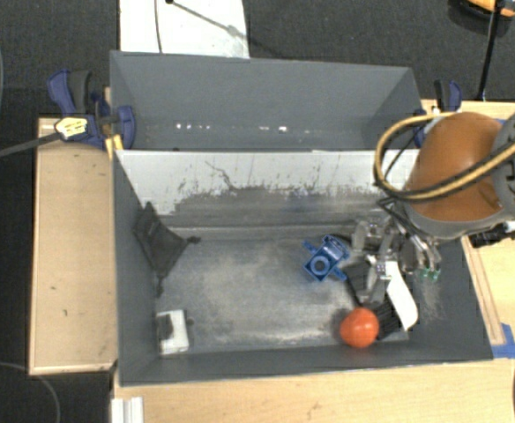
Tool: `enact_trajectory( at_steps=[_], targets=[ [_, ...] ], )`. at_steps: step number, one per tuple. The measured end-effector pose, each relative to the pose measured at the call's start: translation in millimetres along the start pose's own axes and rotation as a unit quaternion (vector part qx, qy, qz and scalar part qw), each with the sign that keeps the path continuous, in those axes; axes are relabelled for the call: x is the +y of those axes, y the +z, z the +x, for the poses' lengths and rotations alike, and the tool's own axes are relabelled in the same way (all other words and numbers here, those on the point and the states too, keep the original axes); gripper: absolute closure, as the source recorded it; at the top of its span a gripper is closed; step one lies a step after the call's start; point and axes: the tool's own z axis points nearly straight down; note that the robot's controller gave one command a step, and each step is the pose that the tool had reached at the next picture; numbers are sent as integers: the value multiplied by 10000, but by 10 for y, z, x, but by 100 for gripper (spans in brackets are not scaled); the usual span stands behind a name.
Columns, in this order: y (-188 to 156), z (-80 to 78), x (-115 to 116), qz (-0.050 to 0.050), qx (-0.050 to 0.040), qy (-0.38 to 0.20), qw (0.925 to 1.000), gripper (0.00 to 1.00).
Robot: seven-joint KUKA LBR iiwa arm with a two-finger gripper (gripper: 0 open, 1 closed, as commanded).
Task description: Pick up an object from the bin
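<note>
My gripper [383, 256] hangs low over the right part of the bin floor, under the arm's orange cover. Just left of it lies a small blue blocky plastic piece [325, 259]. A white elongated thing with a black end [400, 305] lies directly below the gripper, close to it or touching it; I cannot tell which. An orange-red ball [359, 329] rests beside that thing near the bin's front wall.
A dark grey crumpled thing [158, 241] lies at the left by the back wall. A small white block [171, 331] sits in the front left corner. The arm and its cables cover the bin's right rim.
</note>
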Motion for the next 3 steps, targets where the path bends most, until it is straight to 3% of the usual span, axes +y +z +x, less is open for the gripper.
enact_trajectory(
  at_steps=[1, 2, 3],
  targets=[
    [289, 35, 547, 3, 31, 130, 9999, 0],
    [355, -151, 739, -29, -10, 256, 9997, 0],
    [715, -335, 550, -15, 24, 223, 9997, 100]
  ],
)
